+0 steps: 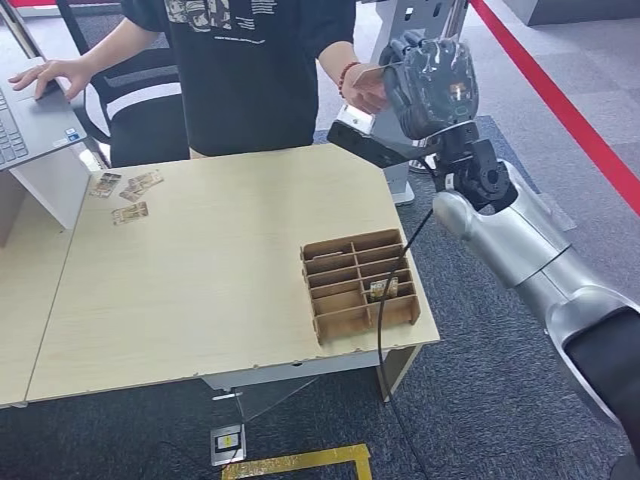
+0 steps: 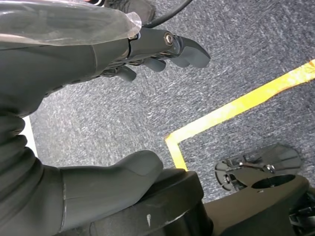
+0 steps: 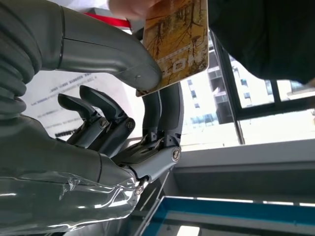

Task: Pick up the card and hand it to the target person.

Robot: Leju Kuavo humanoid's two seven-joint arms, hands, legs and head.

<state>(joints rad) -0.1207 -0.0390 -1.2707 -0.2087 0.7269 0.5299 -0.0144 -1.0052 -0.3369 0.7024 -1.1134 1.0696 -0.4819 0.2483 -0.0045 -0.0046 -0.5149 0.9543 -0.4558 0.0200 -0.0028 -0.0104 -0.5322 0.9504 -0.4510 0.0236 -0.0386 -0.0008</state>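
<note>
The right hand [image 1: 430, 85] is held up high past the far corner of the table [image 1: 226, 290], and the card [image 3: 178, 42] in it is also touched by a person's hand [image 1: 366, 88], so the way ahead is blocked by the person. Open tabletop is seen below and to its left. A wooden tray [image 1: 361, 285] is set below it near the table's edge.

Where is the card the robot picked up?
The brown-and-gold picture card is up in the air past the table's far right corner, pinched in the right robot hand while the person's hand takes hold of it.
</note>
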